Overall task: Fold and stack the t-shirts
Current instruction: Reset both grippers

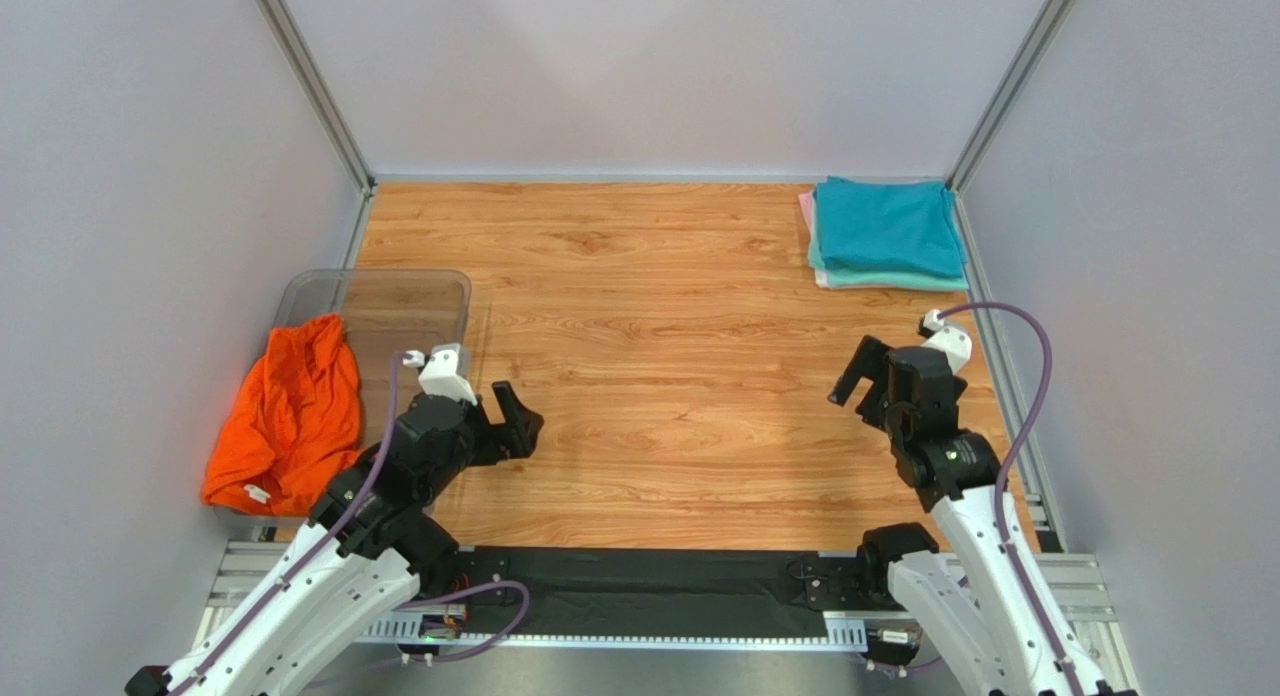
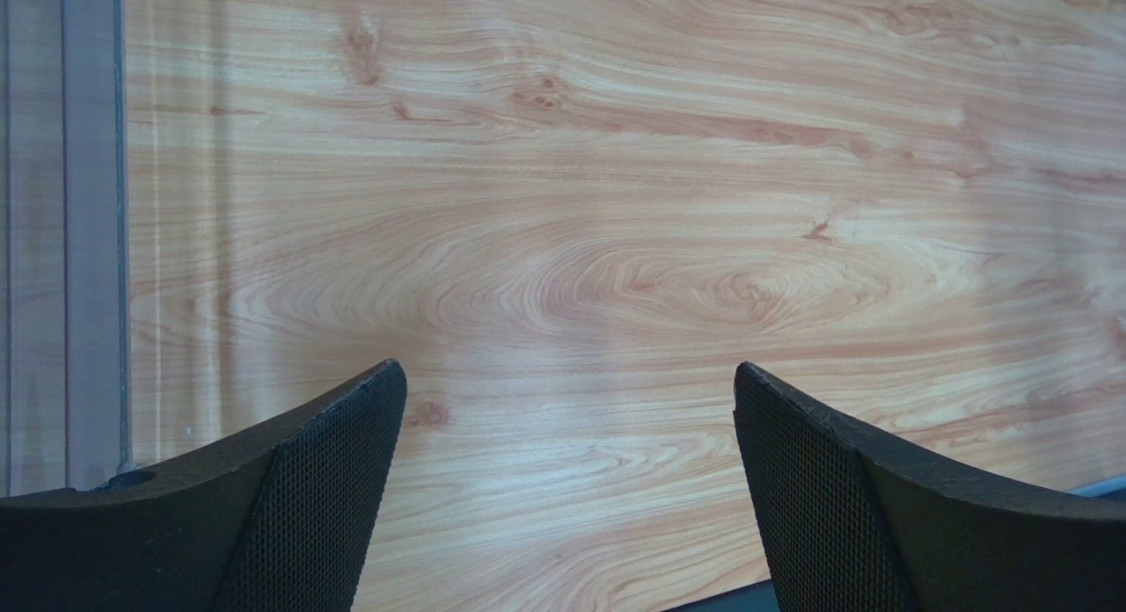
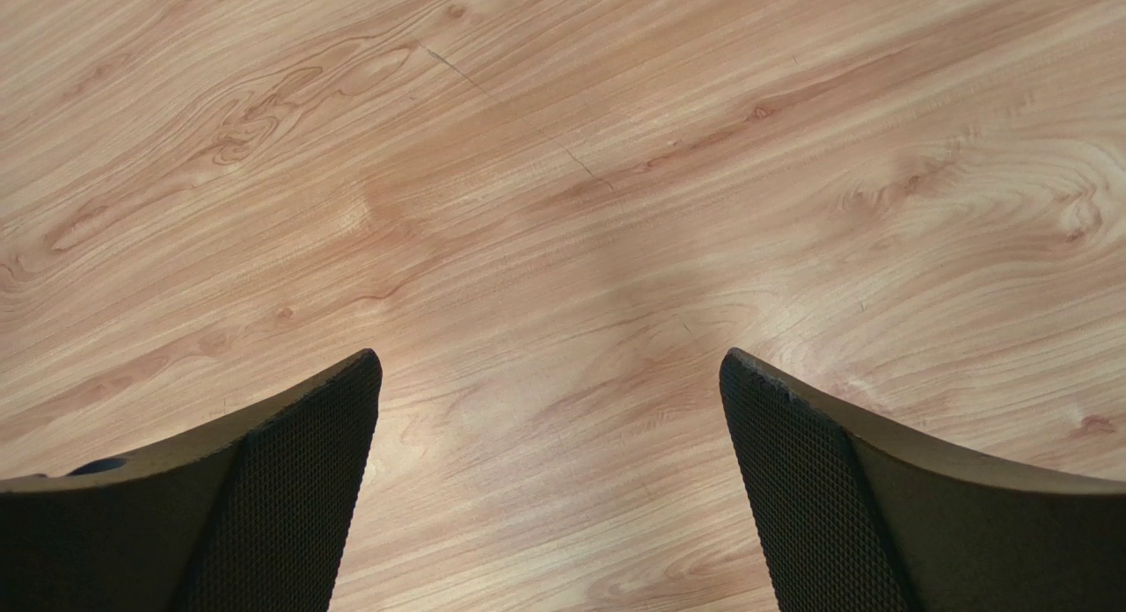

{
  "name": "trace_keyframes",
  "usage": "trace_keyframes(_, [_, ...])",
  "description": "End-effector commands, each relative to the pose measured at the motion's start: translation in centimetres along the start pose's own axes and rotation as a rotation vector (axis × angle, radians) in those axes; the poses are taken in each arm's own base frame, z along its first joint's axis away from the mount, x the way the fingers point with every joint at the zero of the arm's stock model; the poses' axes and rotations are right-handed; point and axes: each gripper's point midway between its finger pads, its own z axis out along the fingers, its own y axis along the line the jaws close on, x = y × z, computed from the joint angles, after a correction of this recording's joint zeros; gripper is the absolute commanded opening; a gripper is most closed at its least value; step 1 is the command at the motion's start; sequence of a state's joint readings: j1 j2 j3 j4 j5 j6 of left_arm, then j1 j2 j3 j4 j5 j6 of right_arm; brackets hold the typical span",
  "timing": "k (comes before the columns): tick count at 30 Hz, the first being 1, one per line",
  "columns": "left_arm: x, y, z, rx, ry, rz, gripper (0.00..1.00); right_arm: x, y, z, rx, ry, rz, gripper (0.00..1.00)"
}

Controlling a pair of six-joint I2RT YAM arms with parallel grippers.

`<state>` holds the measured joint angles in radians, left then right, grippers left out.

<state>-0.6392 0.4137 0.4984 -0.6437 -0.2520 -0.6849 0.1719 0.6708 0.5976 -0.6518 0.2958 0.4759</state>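
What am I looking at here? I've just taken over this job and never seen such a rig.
Two robot arms stand at the near edge of a wooden table. The wide picture is from a camera above and behind them. The other two look down from each wrist, past its own fingers. The left gripper and right gripper are both open, holding nothing, over bare wood. An orange t-shirt lies crumpled in a clear tub on the left. Far right, a teal t-shirt tops a folded stack, with a mint t-shirt and pink t-shirt edging out beneath.

orange t-shirt (image 1: 293,411): crumpled, left | teal t-shirt (image 1: 890,224): folded, far-right, atop mint t-shirt (image 1: 887,281), pink t-shirt (image 1: 809,216)
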Motion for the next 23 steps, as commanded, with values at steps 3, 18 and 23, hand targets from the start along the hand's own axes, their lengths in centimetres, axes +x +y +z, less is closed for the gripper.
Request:
trace_keyframes(3, [-1.4,-1.4,-0.4,0.076,-0.062,-0.002,1.00,-0.7,-0.4,-0.7,-0.002,-0.080,0.069,1.00])
trace_keyframes(18, [-1.8,-1.3,-0.9,0.082,-0.091,-0.017,1.00,-1.8,-0.3,-2.6,-0.056,-0.166,0.139,1.00])
trace_keyframes(23, [-1.8,-1.1,-1.0,0.077,-0.092,-0.019,1.00,-1.7,-0.2,-2.7,-0.070,-0.170,0.140,1.00])
